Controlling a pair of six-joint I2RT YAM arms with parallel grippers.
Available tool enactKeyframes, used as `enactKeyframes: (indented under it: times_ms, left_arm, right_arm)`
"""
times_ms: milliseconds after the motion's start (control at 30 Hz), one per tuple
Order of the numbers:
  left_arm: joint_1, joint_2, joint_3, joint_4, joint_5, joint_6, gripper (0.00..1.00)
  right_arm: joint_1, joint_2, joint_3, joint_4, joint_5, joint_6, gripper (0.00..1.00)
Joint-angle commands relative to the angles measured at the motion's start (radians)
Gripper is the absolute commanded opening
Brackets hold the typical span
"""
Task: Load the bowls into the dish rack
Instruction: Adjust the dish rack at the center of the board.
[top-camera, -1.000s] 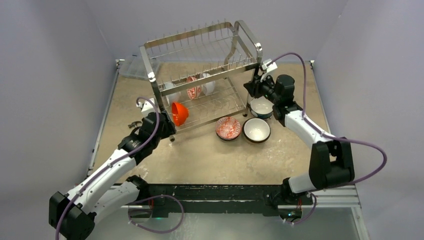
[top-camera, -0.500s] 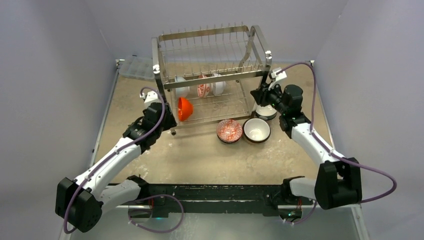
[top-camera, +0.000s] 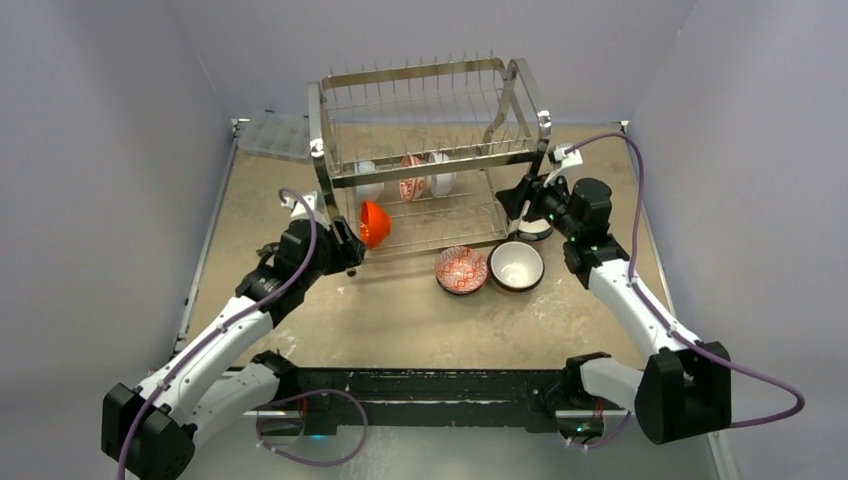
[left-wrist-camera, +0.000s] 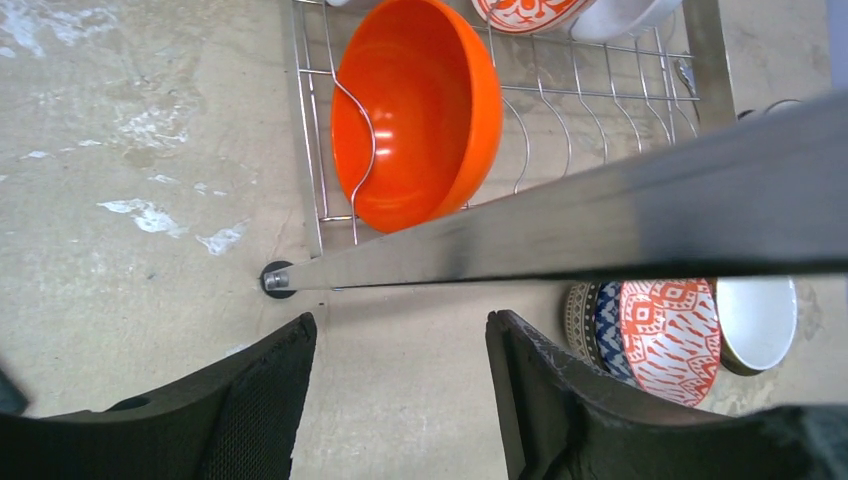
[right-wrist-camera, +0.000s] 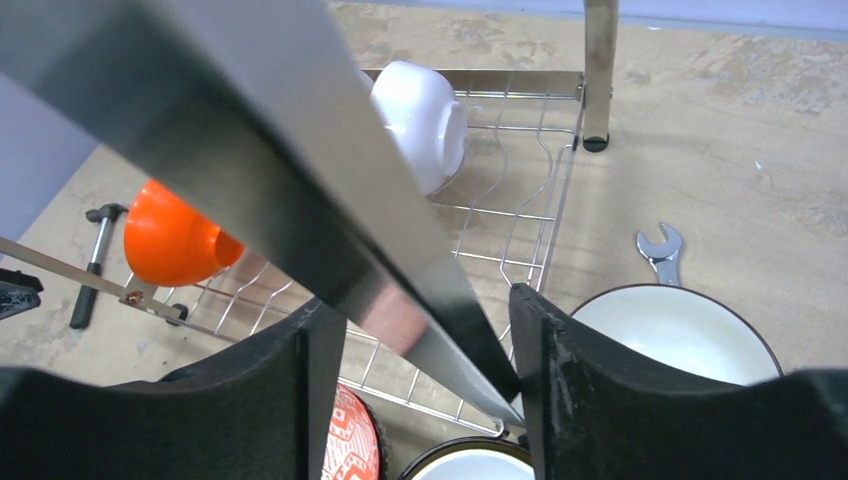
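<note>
The steel dish rack (top-camera: 430, 150) stands at the back centre. Its lower tier holds an orange bowl (top-camera: 373, 223), two white bowls (top-camera: 368, 180) and a red floral bowl (top-camera: 412, 178). On the table in front lie another red floral bowl (top-camera: 461, 269) and a white bowl with a dark outside (top-camera: 516, 264). A third white bowl (top-camera: 530, 228) sits by the rack's right leg. My left gripper (top-camera: 345, 252) is open and empty, just short of the front-left leg (left-wrist-camera: 500, 250). My right gripper (right-wrist-camera: 415, 310) is open, with the rack's right leg (right-wrist-camera: 400, 250) between its fingers.
A clear plastic box (top-camera: 275, 135) lies at the back left corner. A wrench (right-wrist-camera: 660, 250) lies on the table right of the rack, and a small hammer (right-wrist-camera: 92, 262) lies to its left. Grey walls close in both sides and the back.
The rack has swung round and shifted right, and now stands square to the table. Both grippers moved right with it. The bowls on the table moved slightly forward.
</note>
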Motion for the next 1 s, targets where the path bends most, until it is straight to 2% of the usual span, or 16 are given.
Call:
enactKeyframes:
  times_ms: [0,233,433,567,667,767,867,967]
  left_arm:
    - [-0.044,-0.031,-0.006,0.05,0.142,0.077,0.64]
    - [-0.045,-0.063,0.032,-0.044,0.083,0.092,0.75]
    - [-0.045,-0.116,0.076,-0.134,0.0,0.102,0.83]
    - [-0.045,-0.172,0.066,-0.146,0.017,0.123,0.81]
    - [-0.045,-0.205,0.045,-0.131,0.094,0.152,0.77]
    - [-0.043,-0.24,0.015,-0.078,0.24,0.186,0.71]
    - [-0.045,-0.294,-0.023,-0.006,0.361,0.2,0.69]
    - [-0.045,-0.339,-0.046,0.078,0.46,0.208,0.68]
  right_arm:
    - [0.043,-0.073,-0.018,-0.061,-0.044,0.1,0.65]
    - [0.043,-0.174,-0.06,-0.143,0.07,0.091,0.85]
    - [0.043,-0.224,-0.087,-0.225,0.093,0.092,0.86]
    - [0.043,-0.208,-0.09,-0.215,0.064,0.082,0.83]
    - [0.043,-0.159,-0.068,-0.178,0.028,0.068,0.77]
    - [0.043,-0.089,-0.019,-0.139,0.011,0.043,0.67]
    - [0.043,-0.005,0.037,-0.086,-0.018,0.035,0.5]
    - [0.043,0.095,0.09,-0.038,-0.102,0.06,0.25]
